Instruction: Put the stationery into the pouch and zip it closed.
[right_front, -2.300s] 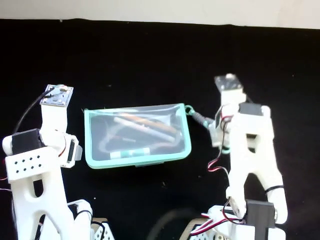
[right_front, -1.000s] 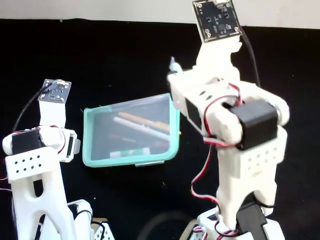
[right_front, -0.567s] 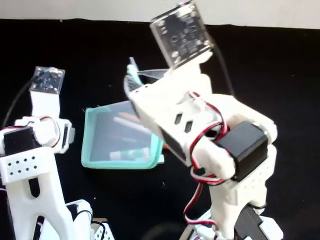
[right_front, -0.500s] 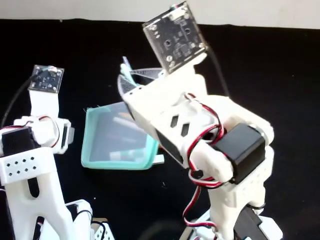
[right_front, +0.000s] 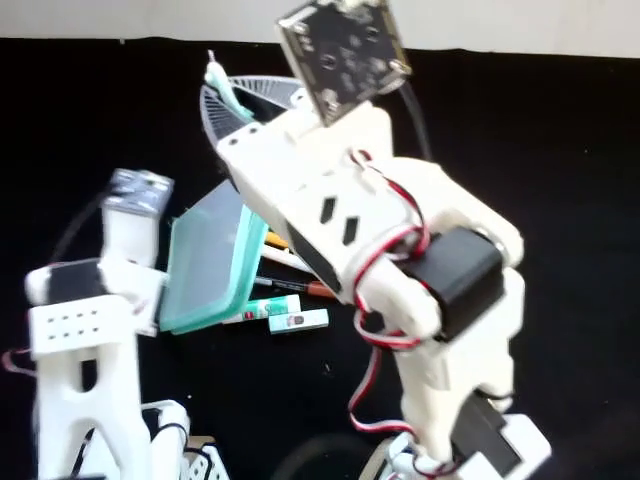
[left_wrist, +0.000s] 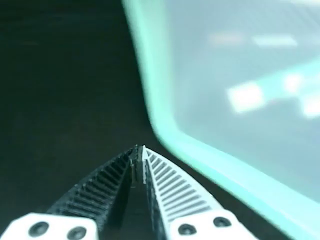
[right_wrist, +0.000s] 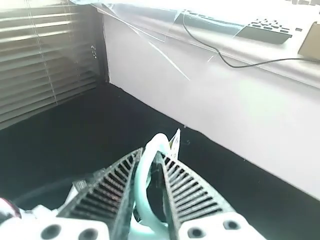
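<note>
Here, tilted pouch (right_front: 210, 265), right jaws pinching its loop (right_wrist: 143, 175), pens (right_front: 300, 288) beneath.

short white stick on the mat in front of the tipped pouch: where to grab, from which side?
Probably the short white stick at mid-length, across its narrow width, coming straight down from above. It lies flat on the mat, long axis roughly side to side in the high view. The green-and-white stick lies close on its far side, so keep the pincer opening narrow.

My arms (right_front: 300, 190) are white plastic; black motors (right_front: 455, 275) at the joints; red and white wires (right_front: 372, 262); ribbed black fingers (left_wrist: 172, 187).
</note>
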